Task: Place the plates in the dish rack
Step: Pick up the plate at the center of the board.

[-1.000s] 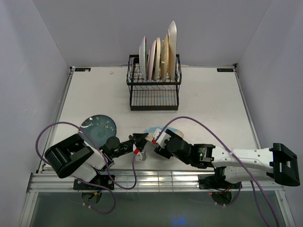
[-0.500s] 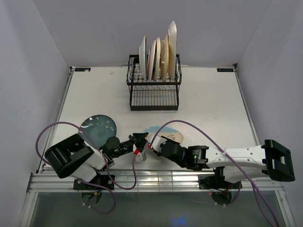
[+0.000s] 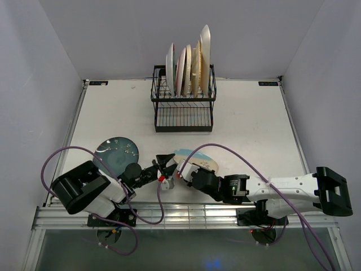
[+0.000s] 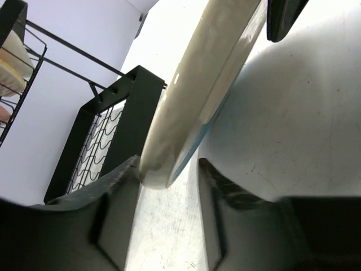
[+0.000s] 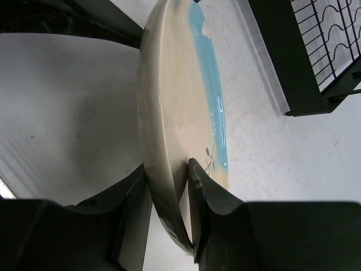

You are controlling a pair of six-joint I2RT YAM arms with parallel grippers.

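Note:
The cream-and-blue sprig plate [image 3: 197, 160] is tilted up on edge near the table's front. My right gripper [image 3: 182, 173] is shut on its near rim; the right wrist view shows both fingers [image 5: 169, 180] pinching the cream rim [image 5: 169, 113]. My left gripper [image 3: 164, 164] is open at the plate's left edge, and the rim [image 4: 192, 96] sits between its spread fingertips [image 4: 169, 169], against the left one. The dark teal plate [image 3: 117, 151] lies flat at the front left. The black dish rack [image 3: 183, 116] stands at the back with several plates [image 3: 189, 65] upright in its upper tier.
The rack's grid base shows in the left wrist view [image 4: 101, 147] and in the right wrist view [image 5: 316, 56]. Purple cables [image 3: 67, 155] loop over the front of the white table [image 3: 254, 124]. Grey walls close in both sides.
My right gripper drew back to the plate's near rim and shut on it. The plate is still tipped up off the table. My left gripper shifted slightly away from me.

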